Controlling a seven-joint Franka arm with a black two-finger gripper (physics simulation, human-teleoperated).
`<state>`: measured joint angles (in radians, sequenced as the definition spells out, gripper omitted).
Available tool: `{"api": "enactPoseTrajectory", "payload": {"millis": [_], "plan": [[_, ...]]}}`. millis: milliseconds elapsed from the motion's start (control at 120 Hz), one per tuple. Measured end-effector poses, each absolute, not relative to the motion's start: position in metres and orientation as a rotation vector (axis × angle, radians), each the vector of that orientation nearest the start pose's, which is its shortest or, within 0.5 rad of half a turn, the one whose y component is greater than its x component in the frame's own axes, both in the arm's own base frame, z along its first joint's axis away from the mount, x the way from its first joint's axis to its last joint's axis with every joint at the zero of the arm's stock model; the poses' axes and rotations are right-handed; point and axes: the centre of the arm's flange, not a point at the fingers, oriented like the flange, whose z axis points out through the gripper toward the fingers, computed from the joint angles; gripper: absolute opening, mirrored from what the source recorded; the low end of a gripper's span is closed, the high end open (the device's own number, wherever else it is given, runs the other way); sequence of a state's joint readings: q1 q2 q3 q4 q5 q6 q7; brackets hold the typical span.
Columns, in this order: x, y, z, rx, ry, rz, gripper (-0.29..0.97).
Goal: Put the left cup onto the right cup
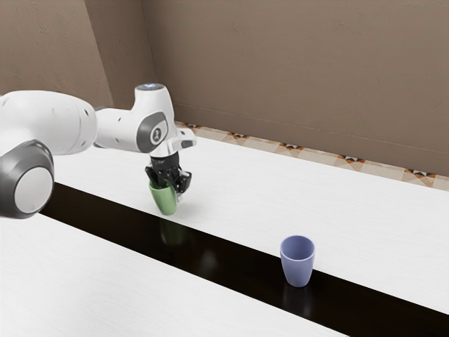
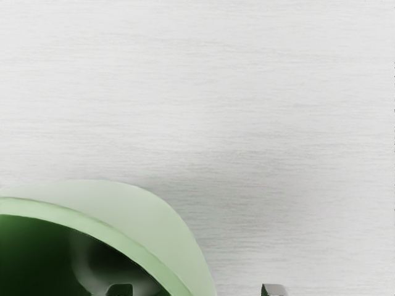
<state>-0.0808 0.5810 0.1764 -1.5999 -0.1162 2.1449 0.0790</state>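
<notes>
A green cup [image 1: 166, 199] stands on the white table, just behind the edge of the black strip, with my gripper [image 1: 168, 184] open around its rim. In the wrist view the green cup [image 2: 123, 222] looms large right under my hand, its dark inside open toward the camera, and one fingertip [image 2: 274, 289] shows beside it. A blue-violet cup [image 1: 297, 260] stands upright on the black strip, far toward the exterior view's right and nearer the front.
The white table [image 1: 316, 189] has a glossy black strip [image 1: 224, 263] running diagonally across it. A brown wall with a patterned floor border [image 1: 295, 148] lies behind the table's far edge.
</notes>
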Motion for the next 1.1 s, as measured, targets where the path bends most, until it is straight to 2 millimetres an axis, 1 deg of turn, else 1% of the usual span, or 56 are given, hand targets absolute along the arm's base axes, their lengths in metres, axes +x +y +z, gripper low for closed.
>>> {"api": "enactPoseTrajectory", "payload": {"millis": [133, 342, 542, 742, 842, 975, 1042, 1100], "plan": [[0.688, 0.046, 0.295, -3.143, -0.092, 0.037, -0.01], [0.688, 0.046, 0.296, -3.136, -0.1, 0.032, -0.1], [0.689, 0.045, 0.301, -3.13, -0.105, 0.024, -0.11], [0.688, 0.031, 0.317, -3.128, -0.078, 0.017, -0.1], [0.686, 0.014, 0.33, -3.123, -0.041, 0.024, -0.1], [0.684, -0.017, 0.366, -3.107, 0.03, 0.01, -0.1], [0.68, -0.037, 0.383, -3.108, 0.069, 0.004, -0.1], [0.675, -0.063, 0.397, -3.111, 0.12, 0.0, -0.1]]}}
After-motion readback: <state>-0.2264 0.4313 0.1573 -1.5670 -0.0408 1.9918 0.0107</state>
